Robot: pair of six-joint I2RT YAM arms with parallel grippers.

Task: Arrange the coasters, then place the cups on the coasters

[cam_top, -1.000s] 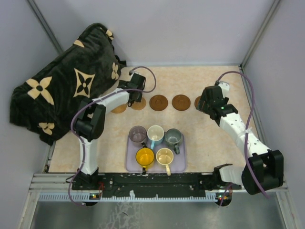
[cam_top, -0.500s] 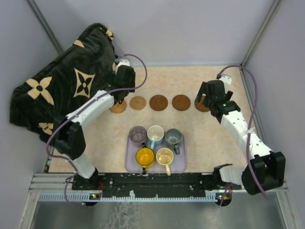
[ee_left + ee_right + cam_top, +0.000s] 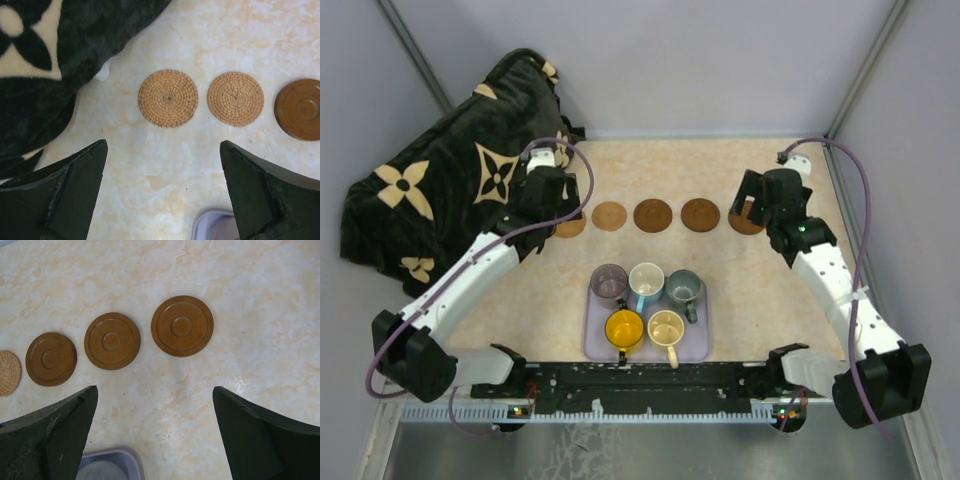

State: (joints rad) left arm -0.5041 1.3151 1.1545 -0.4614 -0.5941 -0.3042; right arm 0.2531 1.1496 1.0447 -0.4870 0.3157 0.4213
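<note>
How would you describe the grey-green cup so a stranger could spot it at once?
Find the lavender tray at the middle of the table's near edge; it holds five cups. The grey-green cup stands rightmost in the far row of three, beside the white cup. It alone is dark grey-green; the others are purple, white, yellow and cream.

Brown discs: three dark brown round wooden coasters, ring-grooved, lying apart in a slanting row: right one (image 3: pixel 182 326), middle one (image 3: pixel 112 341), left one (image 3: pixel 51 358).
Left edge: light tan woven round coaster (image 3: pixel 9 373), cut by the frame.
Surface: cream marbled tabletop (image 3: pixel 260 295).
Bottom edge: corner of a lavender plastic tray (image 3: pixel 114 457).
Right gripper (image 3: pixel 154 390): black fingers spread wide, nothing between.
</note>
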